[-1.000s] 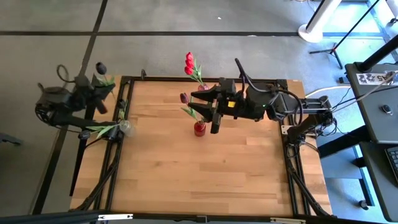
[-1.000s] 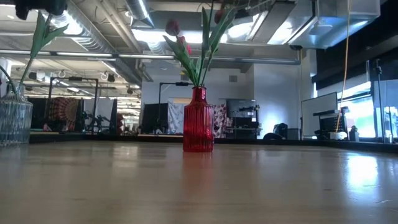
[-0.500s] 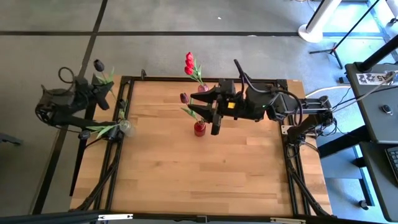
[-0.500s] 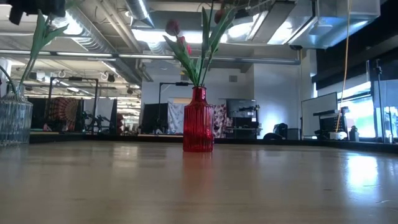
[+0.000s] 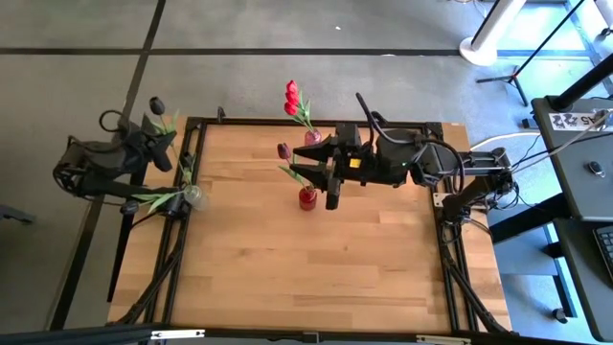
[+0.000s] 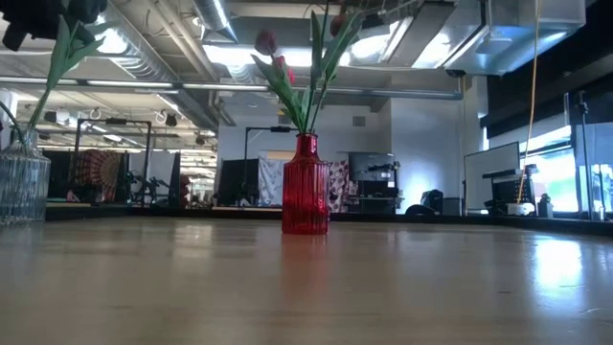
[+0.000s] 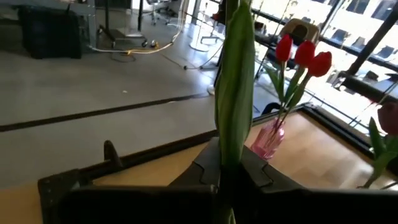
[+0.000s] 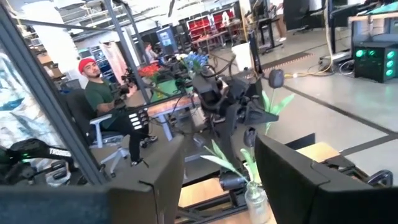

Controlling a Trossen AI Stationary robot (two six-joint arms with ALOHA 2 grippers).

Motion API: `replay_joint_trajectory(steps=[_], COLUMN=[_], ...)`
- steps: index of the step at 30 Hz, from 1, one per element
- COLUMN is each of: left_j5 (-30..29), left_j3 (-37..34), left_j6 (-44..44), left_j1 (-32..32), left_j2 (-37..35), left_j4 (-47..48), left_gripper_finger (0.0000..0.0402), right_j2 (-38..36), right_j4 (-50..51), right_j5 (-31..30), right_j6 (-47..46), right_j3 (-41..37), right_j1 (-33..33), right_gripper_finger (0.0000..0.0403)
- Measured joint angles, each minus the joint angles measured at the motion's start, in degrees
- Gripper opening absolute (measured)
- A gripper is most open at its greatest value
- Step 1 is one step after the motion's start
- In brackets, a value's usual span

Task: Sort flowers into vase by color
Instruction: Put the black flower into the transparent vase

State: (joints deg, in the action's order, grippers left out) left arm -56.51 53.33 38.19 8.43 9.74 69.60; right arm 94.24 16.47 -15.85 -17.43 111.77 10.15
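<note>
My left gripper (image 5: 156,144) hangs off the table's left edge, shut on a dark-headed tulip (image 5: 154,103) above the clear vase (image 5: 192,195). That vase stands at the left edge and holds a green stem and leaves (image 5: 158,199). The red vase (image 6: 306,196) at mid-table holds a maroon tulip (image 5: 283,151). The pink vase (image 5: 313,137) at the far edge holds red tulips (image 7: 305,53). My right gripper (image 5: 308,165) is open above the red vase, pointing toward the table's left, and touches nothing. My left gripper pinches the tulip's green stem and leaf (image 7: 232,146) between its two fingers, below the head, with the fingers across the stem. The tulip is lifted and tilted, its head (image 8: 274,78) above the fingers. Its lower end (image 6: 34,120) slants down toward the clear vase's mouth.
The bare wooden tabletop (image 5: 316,268) stretches from the vases to the near edge. A black frame rail (image 5: 182,240) runs along the table's left side. A seated person (image 8: 102,106) and workshop gear show in the room beyond the table.
My left arm has turned at the wrist and shifted a little while keeping hold of the tulip, so the gripper now sits more slanted. The tulip's head has stayed in nearly the same place over the clear vase.
</note>
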Motion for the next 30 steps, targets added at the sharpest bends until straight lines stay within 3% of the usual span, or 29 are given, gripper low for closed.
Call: replay_joint_trajectory(steps=[5,11,16,25,30], left_j5=[1.9,15.8,23.3,31.4,45.2], left_j3=[-1.2,-1.2,-1.2,2.7,3.3], left_j6=[1.0,4.5,7.2,7.9,2.5], left_j1=[-0.6,-0.6,-0.6,-0.6,-0.6], left_j2=[0.0,0.0,0.0,0.0,0.0], left_j4=[0.0,0.1,2.6,5.9,4.2], left_gripper_finger=[0.0009,0.0009,0.0012,0.0093,0.0131], right_j2=[0.3,0.8,0.9,0.9,0.9], right_j4=[0.3,0.5,0.5,1.8,3.2], right_j5=[0.8,4.3,6.5,8.0,7.9], right_j6=[-1.8,-3.2,-3.3,-3.3,-3.3], right_j3=[0.0,0.0,0.0,0.0,0.0], right_j1=[0.0,0.0,0.0,-0.1,-0.1], right_gripper_finger=[0.0193,0.0193,0.0193,0.0193,0.0193])
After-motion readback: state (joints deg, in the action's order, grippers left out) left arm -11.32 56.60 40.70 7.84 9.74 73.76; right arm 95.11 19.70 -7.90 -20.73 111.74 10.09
